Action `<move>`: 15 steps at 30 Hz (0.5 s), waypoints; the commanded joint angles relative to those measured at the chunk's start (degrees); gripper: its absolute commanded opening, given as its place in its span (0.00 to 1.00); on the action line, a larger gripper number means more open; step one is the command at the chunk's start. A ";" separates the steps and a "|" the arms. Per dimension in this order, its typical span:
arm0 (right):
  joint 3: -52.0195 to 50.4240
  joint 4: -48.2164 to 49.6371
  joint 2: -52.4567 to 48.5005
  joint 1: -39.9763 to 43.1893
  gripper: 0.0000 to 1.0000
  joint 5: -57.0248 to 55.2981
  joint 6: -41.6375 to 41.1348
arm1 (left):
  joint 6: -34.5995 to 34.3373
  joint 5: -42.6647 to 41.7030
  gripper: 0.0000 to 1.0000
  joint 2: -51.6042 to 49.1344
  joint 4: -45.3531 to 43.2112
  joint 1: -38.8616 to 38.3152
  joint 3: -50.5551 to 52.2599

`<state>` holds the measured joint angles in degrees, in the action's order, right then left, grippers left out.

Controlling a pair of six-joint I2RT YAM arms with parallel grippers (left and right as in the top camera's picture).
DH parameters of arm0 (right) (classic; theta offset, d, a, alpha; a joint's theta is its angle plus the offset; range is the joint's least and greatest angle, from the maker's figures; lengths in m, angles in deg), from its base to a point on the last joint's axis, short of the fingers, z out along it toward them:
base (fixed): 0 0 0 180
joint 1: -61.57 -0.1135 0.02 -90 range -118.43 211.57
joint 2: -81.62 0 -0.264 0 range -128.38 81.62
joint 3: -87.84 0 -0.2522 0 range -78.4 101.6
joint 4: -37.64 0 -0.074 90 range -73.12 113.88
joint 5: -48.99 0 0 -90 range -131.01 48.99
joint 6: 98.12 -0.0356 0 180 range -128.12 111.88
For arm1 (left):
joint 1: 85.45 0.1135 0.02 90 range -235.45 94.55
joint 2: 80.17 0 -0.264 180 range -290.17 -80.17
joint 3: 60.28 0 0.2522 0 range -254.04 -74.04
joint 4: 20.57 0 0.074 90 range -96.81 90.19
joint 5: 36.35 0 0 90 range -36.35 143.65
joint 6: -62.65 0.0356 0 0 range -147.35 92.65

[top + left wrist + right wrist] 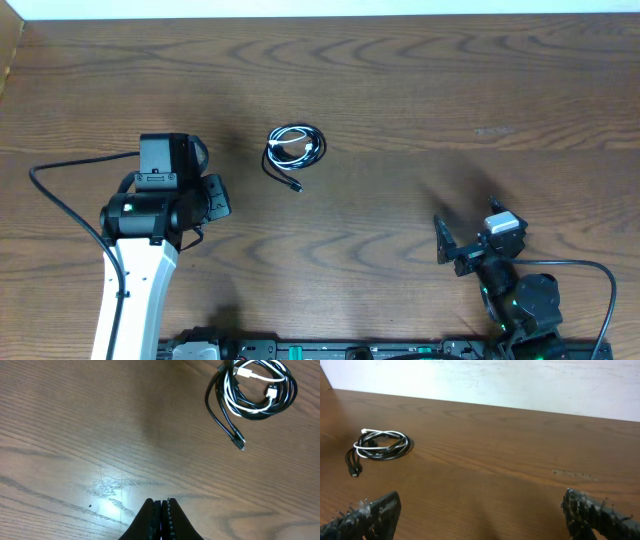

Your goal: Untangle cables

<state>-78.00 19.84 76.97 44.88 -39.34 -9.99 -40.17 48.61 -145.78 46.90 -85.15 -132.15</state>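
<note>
- Overhead: cables (294, 147) coiled together, untouched.
- Left end effector (161, 506) pressed together, empty; right end effector (481, 510) spread.
- We would open left, pinch the loose black plug (240, 443).

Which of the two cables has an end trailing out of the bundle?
The black cable: in the left wrist view its plug end trails loose below the loops. The white cable stays wound within them, plug included.

Robot lab, 2 arms (135, 270) (520, 295), wood tbl (420, 90), white wall (520, 380)
</note>
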 commanded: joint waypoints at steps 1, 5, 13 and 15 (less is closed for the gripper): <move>-0.09 -0.26 0.07 -0.22 0.99 -0.22 0.85 | 0.31 -0.74 0.08 -0.26 0.22 -0.11 -0.94; -0.09 -0.26 0.07 -0.22 0.99 -0.22 0.85 | 0.31 -0.94 0.17 -0.26 0.22 -0.11 -0.94; -0.09 -0.26 0.07 -0.22 0.99 -0.22 0.87 | 0.31 -0.92 0.53 -0.26 0.20 -0.11 -0.94; -0.09 -0.26 0.07 -0.22 0.99 -0.22 0.85 | 0.31 -0.92 0.54 -0.28 0.20 -0.11 -0.94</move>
<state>-78.00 19.84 76.97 44.88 -39.34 -9.99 -40.39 47.94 -145.78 46.90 -85.15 -132.15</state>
